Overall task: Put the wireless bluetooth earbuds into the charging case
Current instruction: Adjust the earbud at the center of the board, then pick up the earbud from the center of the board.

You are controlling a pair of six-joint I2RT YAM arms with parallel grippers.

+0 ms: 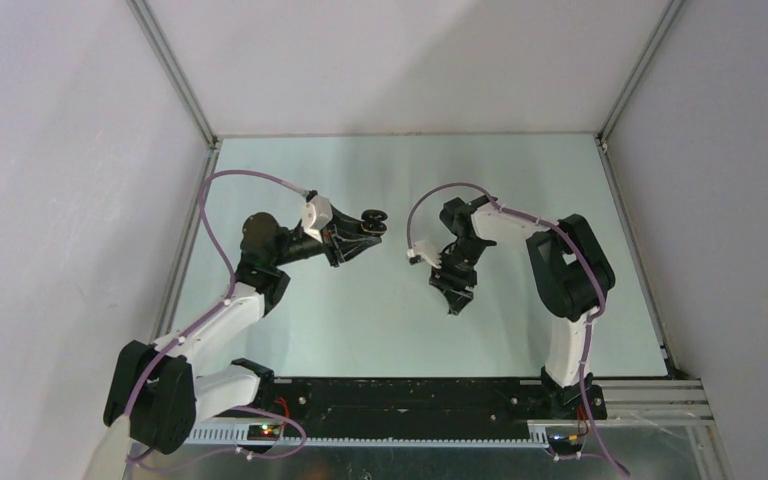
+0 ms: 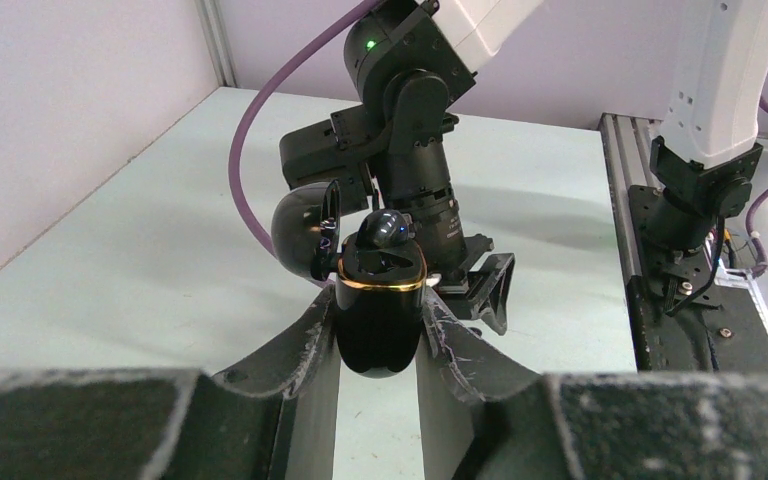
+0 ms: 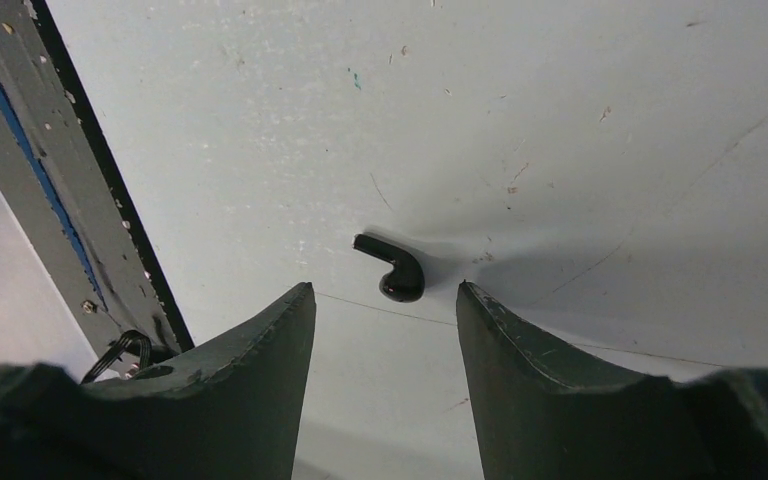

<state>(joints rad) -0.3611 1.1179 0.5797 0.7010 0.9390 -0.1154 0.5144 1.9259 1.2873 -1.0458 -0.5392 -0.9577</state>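
My left gripper (image 2: 378, 300) is shut on the black charging case (image 2: 382, 330), held above the table by its lower body. The case has a gold rim, and its lid (image 2: 300, 232) is swung open to the left. One black earbud (image 2: 385, 232) sits in the case's top. In the top view the case (image 1: 372, 222) is left of centre at the left gripper (image 1: 363, 235). A second black earbud (image 3: 392, 270) lies on the table. My right gripper (image 3: 384, 290) hangs open just above it, one finger on each side of the earbud, neither touching it.
The right arm's wrist (image 2: 410, 150) hangs close behind the held case. A black base rail (image 1: 410, 400) runs along the near table edge, and a metal frame strip (image 3: 70, 200) borders the table beside the right gripper. White walls enclose the pale green table (image 1: 360, 330).
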